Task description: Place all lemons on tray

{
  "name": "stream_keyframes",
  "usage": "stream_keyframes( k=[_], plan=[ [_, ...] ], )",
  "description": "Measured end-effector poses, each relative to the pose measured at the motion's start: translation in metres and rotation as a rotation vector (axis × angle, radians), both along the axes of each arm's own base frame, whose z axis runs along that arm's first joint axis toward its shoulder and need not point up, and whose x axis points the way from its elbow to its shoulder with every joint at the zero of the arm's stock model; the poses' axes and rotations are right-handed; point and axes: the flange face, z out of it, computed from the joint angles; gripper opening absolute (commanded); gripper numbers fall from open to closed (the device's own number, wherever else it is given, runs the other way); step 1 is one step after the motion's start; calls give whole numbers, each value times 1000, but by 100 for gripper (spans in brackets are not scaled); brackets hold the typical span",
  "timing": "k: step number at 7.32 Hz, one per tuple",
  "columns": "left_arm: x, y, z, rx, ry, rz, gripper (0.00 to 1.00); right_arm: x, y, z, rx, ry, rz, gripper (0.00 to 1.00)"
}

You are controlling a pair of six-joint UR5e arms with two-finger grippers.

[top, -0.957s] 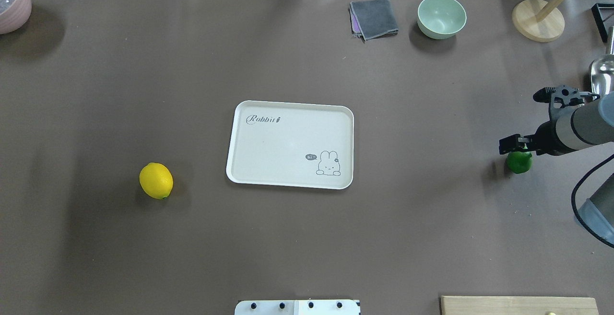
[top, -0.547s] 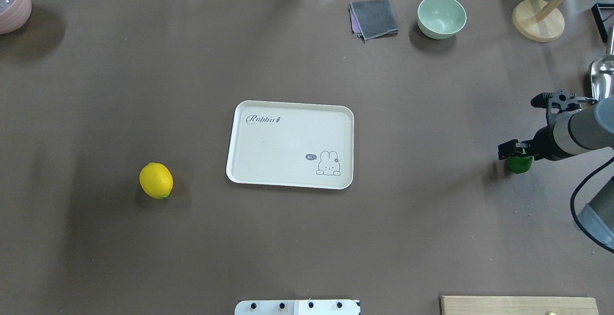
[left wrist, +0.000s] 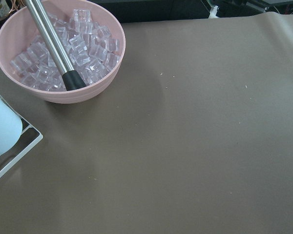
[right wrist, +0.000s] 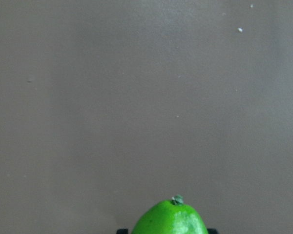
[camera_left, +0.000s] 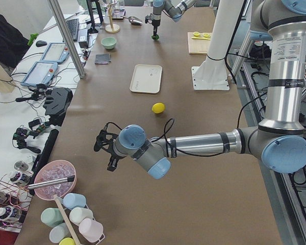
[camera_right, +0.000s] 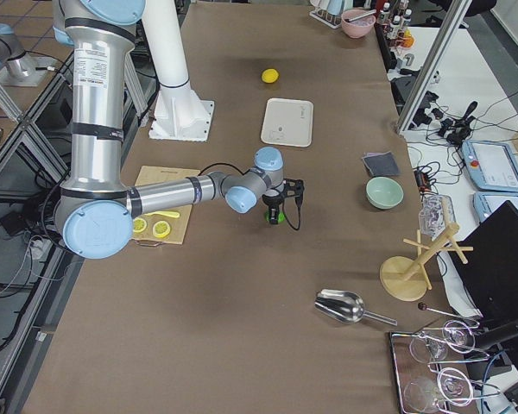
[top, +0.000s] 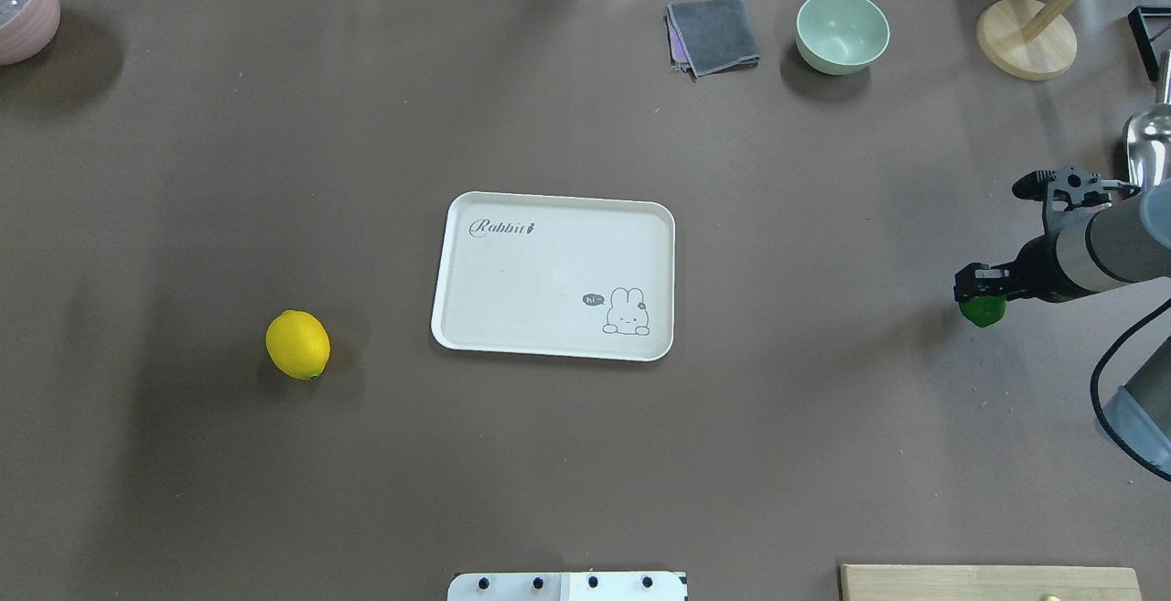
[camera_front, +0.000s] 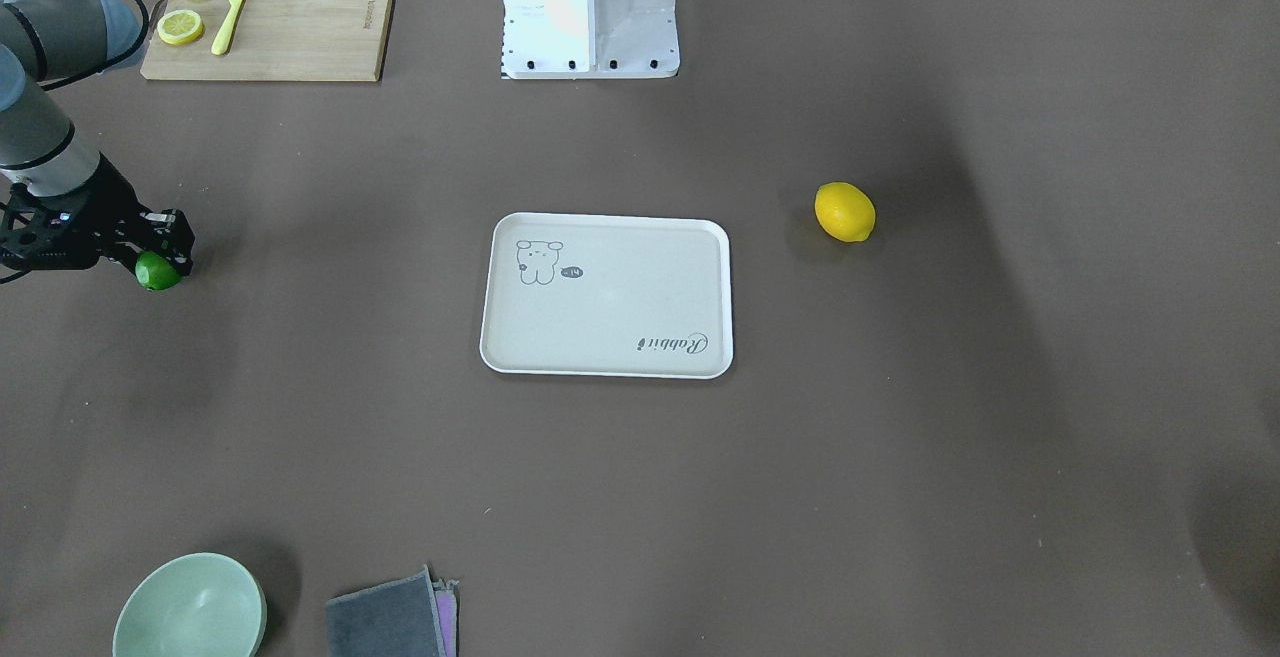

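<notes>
The green lemon (top: 983, 313) lies on the brown table at the far right. My right gripper (top: 981, 295) is low over it, jaws on either side, and is closed on it. The right wrist view shows the lemon's top (right wrist: 170, 219) between the dark finger edges. The yellow lemon (top: 297, 345) lies alone, left of the cream Rabbit tray (top: 531, 281), which holds nothing. My left gripper (camera_left: 103, 148) hovers above the table's left end near the ice bowl. It shows only in the exterior left view, so I cannot tell whether it is open or shut.
A green bowl (top: 842, 31), a grey cloth (top: 714, 34), a wooden stand (top: 1025, 38) and a metal scoop (top: 1148, 139) are at the back right. A cutting board (camera_front: 300, 17) holds lemon slices and a knife. A pink bowl of ice (left wrist: 58, 53) is at the far left.
My right gripper has come down over the green lemon, which now shows less beneath it. The yellow lemon and the tray have not moved.
</notes>
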Motion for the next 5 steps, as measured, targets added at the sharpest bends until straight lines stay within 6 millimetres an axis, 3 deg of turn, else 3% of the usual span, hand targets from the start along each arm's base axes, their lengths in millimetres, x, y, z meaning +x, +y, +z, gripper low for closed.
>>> stream_keyframes(
  k=[2, 5],
  plan=[
    [21, -10, -22, -52, 59, -23, 98, 7, -8, -35, 11, -68, 14, 0],
    [105, -10, -87, -135, 149, -35, 98, -19, -43, -108, -8, -140, 71, 0]
  ],
)
